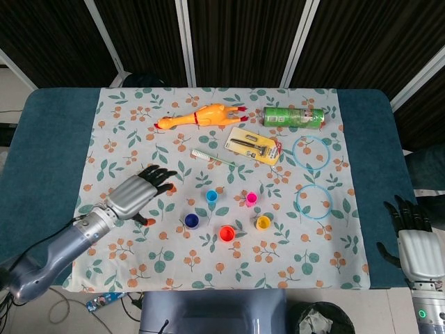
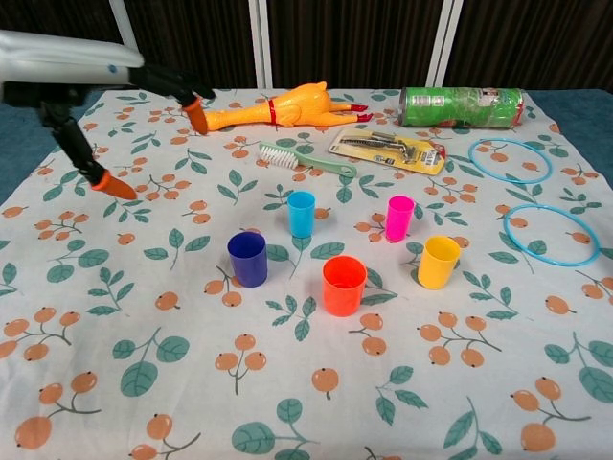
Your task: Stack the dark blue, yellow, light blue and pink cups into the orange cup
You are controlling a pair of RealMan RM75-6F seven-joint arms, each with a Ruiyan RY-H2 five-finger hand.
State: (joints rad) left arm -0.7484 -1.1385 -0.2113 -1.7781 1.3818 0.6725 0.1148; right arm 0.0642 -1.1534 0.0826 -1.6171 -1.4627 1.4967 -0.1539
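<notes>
Before you, five cups (image 2: pixel 344 285) stand apart on the cloth (image 2: pixel 115 316); behind them lie brush (image 2: pixel 305 158), chicken (image 2: pixel 283 106) and can (image 2: pixel 462 105).

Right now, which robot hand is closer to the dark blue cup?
The left robot hand. It hovers open just to the left of the dark blue cup, not touching it. The right robot hand is far off, past the tablecloth's right edge.
</notes>
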